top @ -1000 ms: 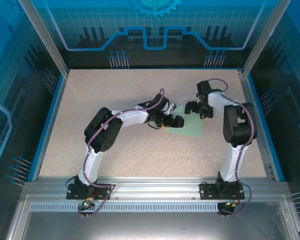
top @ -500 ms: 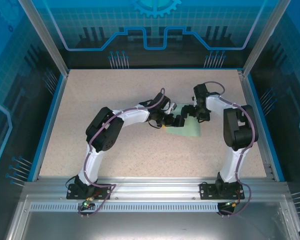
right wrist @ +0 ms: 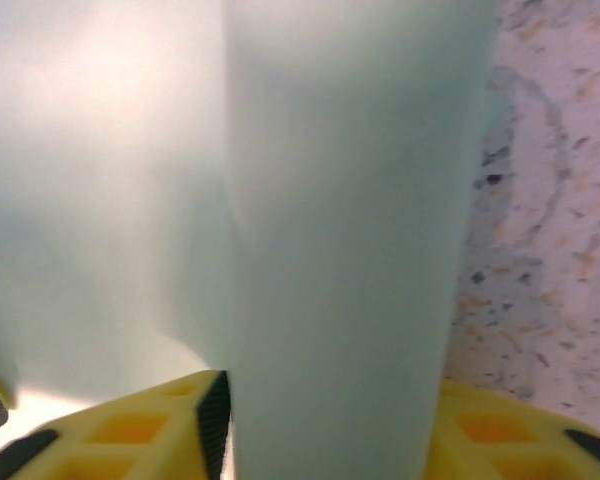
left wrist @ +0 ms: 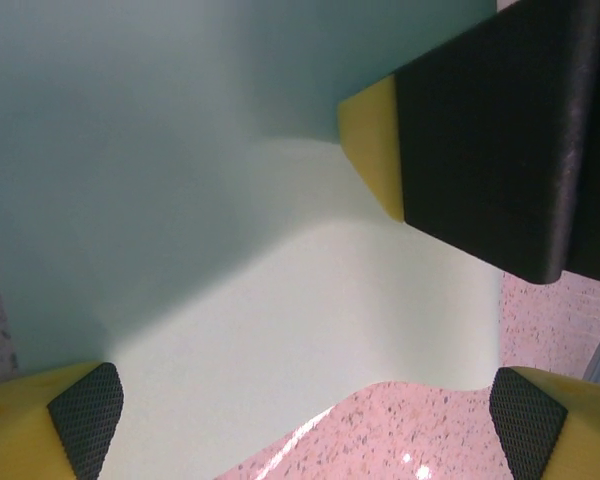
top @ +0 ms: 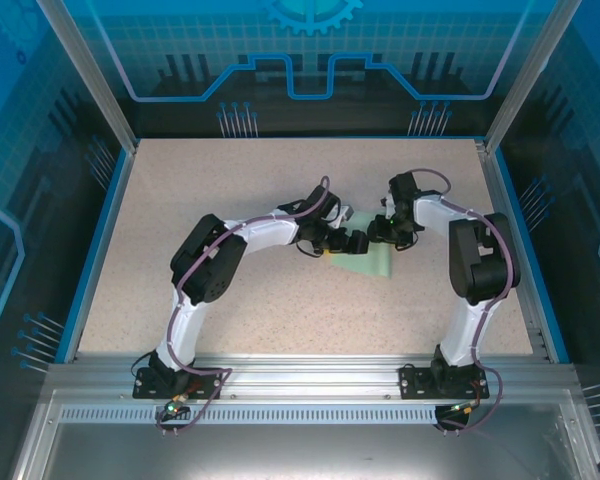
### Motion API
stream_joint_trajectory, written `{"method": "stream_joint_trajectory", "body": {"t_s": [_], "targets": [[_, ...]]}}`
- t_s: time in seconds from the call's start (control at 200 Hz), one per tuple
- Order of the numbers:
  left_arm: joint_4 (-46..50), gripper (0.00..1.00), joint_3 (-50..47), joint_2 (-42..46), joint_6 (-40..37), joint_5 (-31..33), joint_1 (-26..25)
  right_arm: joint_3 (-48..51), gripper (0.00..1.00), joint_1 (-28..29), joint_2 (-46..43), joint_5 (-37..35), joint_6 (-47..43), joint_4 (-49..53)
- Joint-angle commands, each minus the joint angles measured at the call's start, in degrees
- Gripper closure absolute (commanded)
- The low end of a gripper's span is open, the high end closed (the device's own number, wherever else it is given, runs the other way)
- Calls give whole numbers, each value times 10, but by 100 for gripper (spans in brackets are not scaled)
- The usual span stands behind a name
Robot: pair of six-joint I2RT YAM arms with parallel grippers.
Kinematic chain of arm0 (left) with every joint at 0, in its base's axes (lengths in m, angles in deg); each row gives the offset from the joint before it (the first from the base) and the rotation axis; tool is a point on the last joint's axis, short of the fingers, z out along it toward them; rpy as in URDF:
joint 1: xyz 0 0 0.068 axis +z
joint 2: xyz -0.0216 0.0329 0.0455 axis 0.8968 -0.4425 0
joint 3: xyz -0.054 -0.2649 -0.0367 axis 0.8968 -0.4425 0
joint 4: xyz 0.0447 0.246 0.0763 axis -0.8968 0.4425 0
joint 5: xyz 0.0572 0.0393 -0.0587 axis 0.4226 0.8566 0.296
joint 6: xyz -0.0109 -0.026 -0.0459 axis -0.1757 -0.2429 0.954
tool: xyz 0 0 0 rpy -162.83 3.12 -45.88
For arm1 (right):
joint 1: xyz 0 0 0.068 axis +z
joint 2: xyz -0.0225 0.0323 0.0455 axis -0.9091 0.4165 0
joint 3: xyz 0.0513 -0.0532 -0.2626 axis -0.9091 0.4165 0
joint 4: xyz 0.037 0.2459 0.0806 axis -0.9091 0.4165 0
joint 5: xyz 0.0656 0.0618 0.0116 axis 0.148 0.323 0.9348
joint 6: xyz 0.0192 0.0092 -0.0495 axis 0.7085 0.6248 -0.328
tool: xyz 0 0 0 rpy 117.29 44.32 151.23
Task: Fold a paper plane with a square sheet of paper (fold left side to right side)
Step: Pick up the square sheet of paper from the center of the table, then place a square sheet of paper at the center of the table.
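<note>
One paper (top: 373,264) lies mid-frame, with the left gripper (top: 354,243) spread wide over it and the right gripper (top: 378,232) narrowed around a lifted stretch, grip unclear.

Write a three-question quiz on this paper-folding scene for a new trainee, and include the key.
1. True or false: the left gripper has its jaws wide open over the square sheet of paper.
2. Where on the table is the sheet? A) in the far left corner B) mid-table, where the two arms meet C) against the near edge
3. Fill in: in the right wrist view, a band of ____ runs up between the fingers of the right gripper.
Key: 1 true; 2 B; 3 paper.
</note>
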Motion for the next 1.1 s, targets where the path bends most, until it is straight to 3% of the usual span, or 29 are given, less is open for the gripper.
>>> {"method": "stream_joint_trajectory", "body": {"t_s": [0.0, 0.21, 0.51, 0.82, 1.096], "targets": [[-14, 1, -35, 66, 11, -6, 23, 25, 61, -3, -18, 117, -4, -11], [-68, 1, -135, 164, 31, -37, 91, 62, 67, -23, -56, 205, -11, -77], [-158, 1, -248, 295, 55, -139, 192, 111, 72, -53, -142, 401, -24, -174], [-209, 2, -246, 372, 49, -238, 207, 86, 73, -53, -241, 562, -25, -182], [-257, 2, -222, 378, 68, -302, 205, 39, 73, -4, -307, 611, -29, -148]]}}
